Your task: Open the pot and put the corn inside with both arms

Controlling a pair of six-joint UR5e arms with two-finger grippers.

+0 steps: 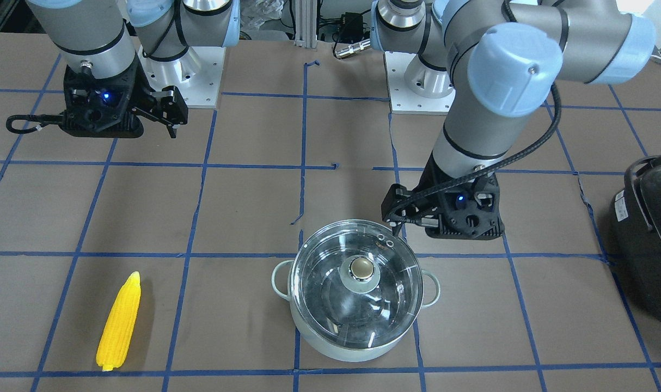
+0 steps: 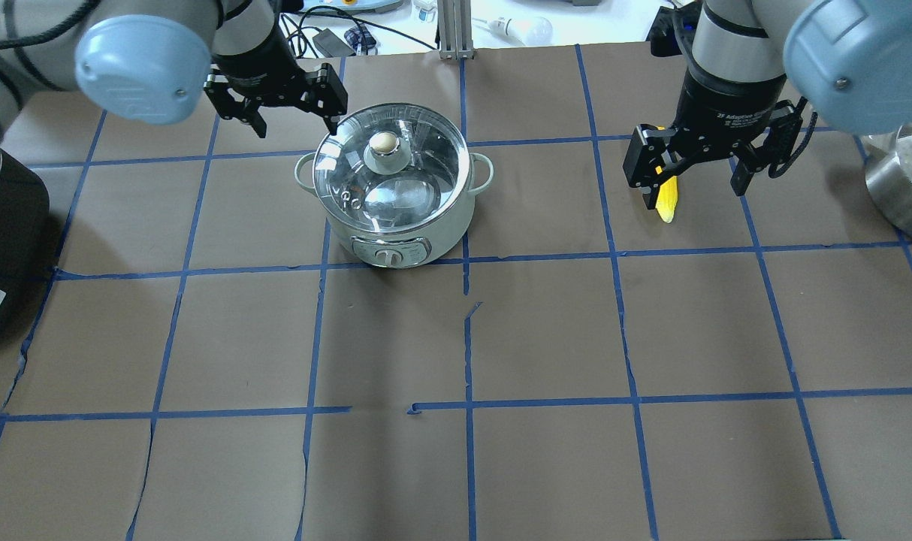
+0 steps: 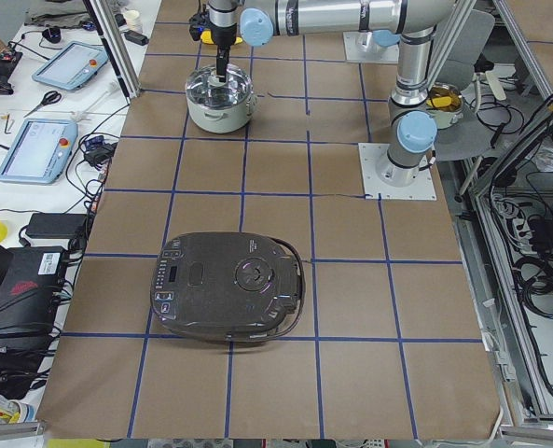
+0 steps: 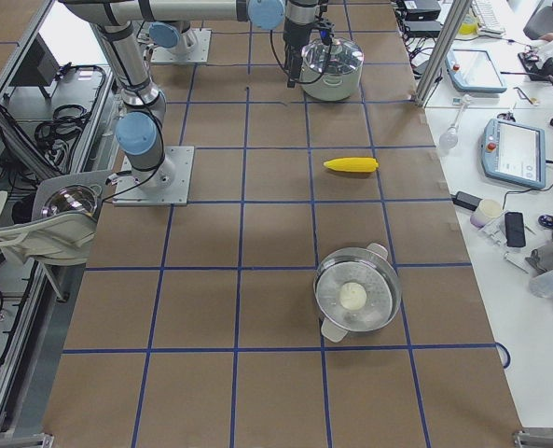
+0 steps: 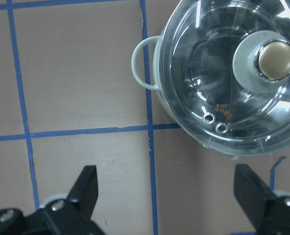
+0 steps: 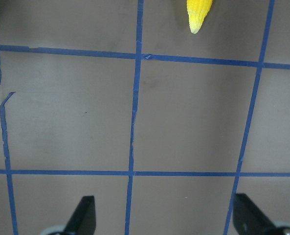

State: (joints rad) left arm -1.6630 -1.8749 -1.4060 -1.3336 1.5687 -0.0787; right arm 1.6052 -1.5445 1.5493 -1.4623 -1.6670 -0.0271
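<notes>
Grey left arm point(image 1: 468, 133), wrist down, beside pot point(image 1: 352, 348)

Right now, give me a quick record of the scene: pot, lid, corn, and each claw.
pot: upright on the table, closed
lid: clear glass, seated on the pot, knob ungripped
corn: lying on the table, apart from the pot
left claw: open, empty, beside the pot
right claw: open, empty, clear of the corn
</notes>
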